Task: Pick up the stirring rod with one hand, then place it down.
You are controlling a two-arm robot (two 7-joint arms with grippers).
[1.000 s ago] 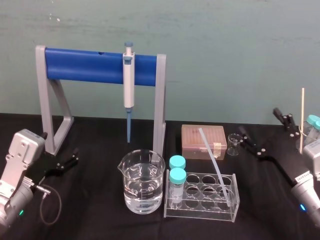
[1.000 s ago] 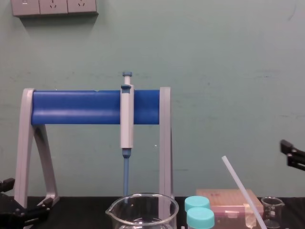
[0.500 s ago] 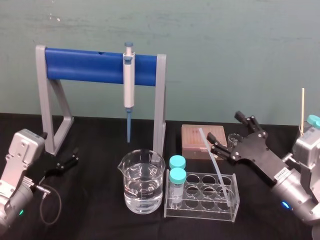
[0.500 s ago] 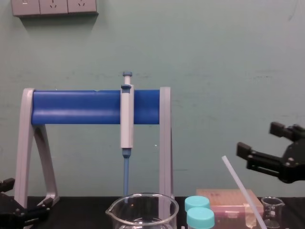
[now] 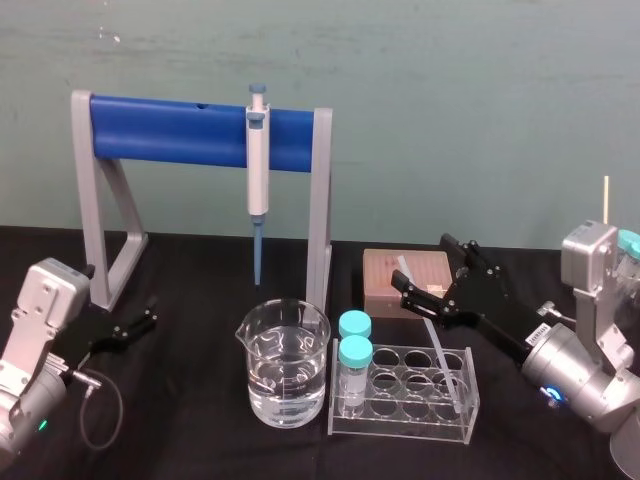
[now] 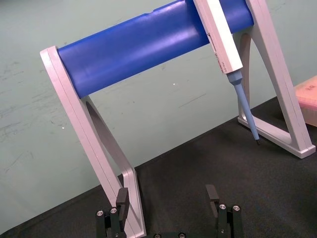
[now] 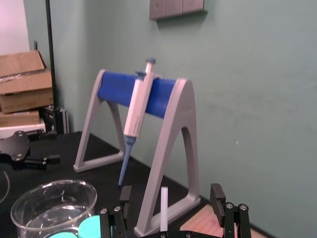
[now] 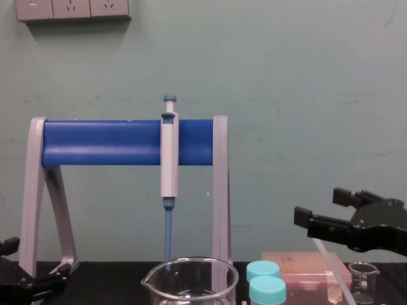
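Observation:
The stirring rod (image 5: 436, 342) is a thin translucent white stick leaning in the clear test-tube rack (image 5: 400, 412), with its upper end tilted toward the left. My right gripper (image 5: 432, 276) is open and straddles that upper end, one finger on each side, without touching it. In the right wrist view the rod's tip (image 7: 164, 208) stands between the spread fingers (image 7: 216, 194). The chest view shows the right gripper (image 8: 318, 207) just above the visible part of the rod (image 8: 327, 257). My left gripper (image 5: 140, 322) rests open on the black table at the left, near the stand's foot.
A blue-barred grey stand (image 5: 200, 130) holds a pipette (image 5: 258, 180) at the back. A water beaker (image 5: 283, 362) and two teal-capped tubes (image 5: 353, 352) stand left of the rod. A tan box (image 5: 385, 280) lies behind the rack, and a small beaker (image 8: 364, 279) is to its right.
My right gripper has swung in from the far right toward the left and lower, and its open fingers now stand around the rod's top. The rod and left arm have not moved.

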